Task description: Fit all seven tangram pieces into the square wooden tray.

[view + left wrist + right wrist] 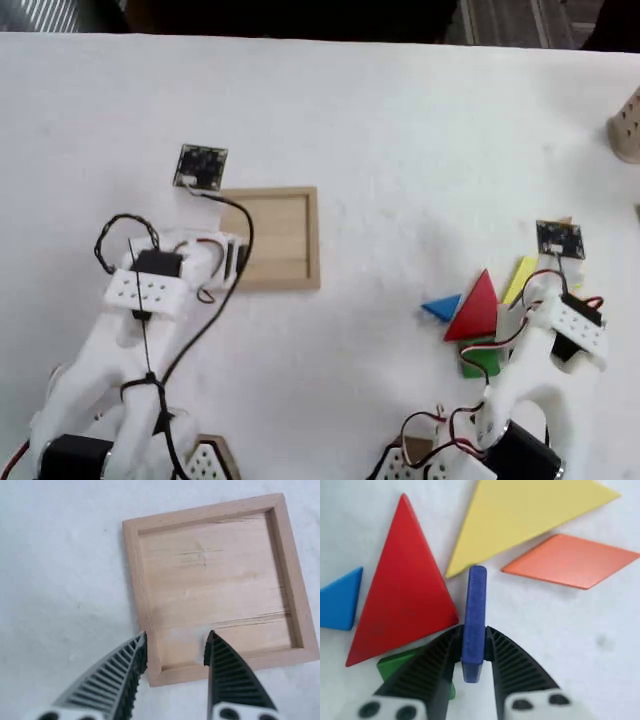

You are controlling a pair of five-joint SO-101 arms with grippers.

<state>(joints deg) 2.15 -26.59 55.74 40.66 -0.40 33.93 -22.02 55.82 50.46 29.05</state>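
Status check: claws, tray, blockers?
Left claw open over wooden tray rim; tray empty. Right claw shut on dark blue piece, on edge, beside red triangle. Nothing blocking tray.

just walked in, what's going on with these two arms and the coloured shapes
Two robot arms are working on a tangram puzzle. The right gripper is shut on a dark blue piece, held on edge next to the loose pieces: a red triangle, yellow triangle, orange parallelogram, light blue triangle and a green piece. The left gripper is open near a corner of the wooden tray, which holds no pieces yet.
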